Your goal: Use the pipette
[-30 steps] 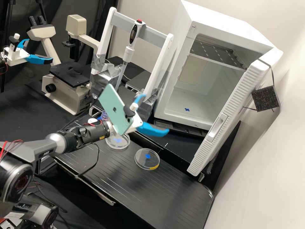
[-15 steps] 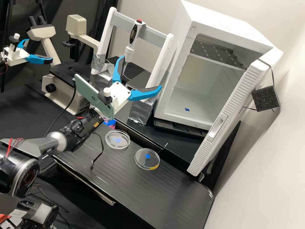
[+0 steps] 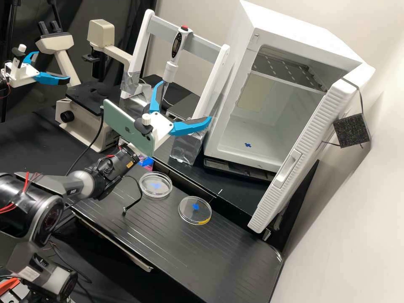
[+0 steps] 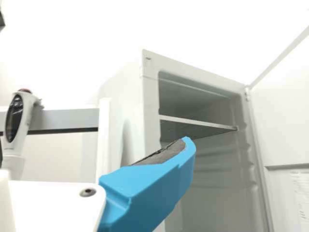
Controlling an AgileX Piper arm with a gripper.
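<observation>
The arm (image 3: 82, 183) slanted up from its elbow, its forearm tilted and its wrist bearing a pale green phone (image 3: 126, 126). Beyond the wrist the gripper (image 3: 184, 101) was raised, its 2 blue fingers spread wide. The pipette (image 3: 170, 70) stood slightly tilted by the grey crossbar (image 3: 205, 46), between the 2 white posts of the stand (image 3: 141, 46); 1 finger overlapped its lower part in the high view, contact unclear. 2 clear dishes (image 3: 195, 210) lay near the worktop's (image 3: 176, 240) far edge.
</observation>
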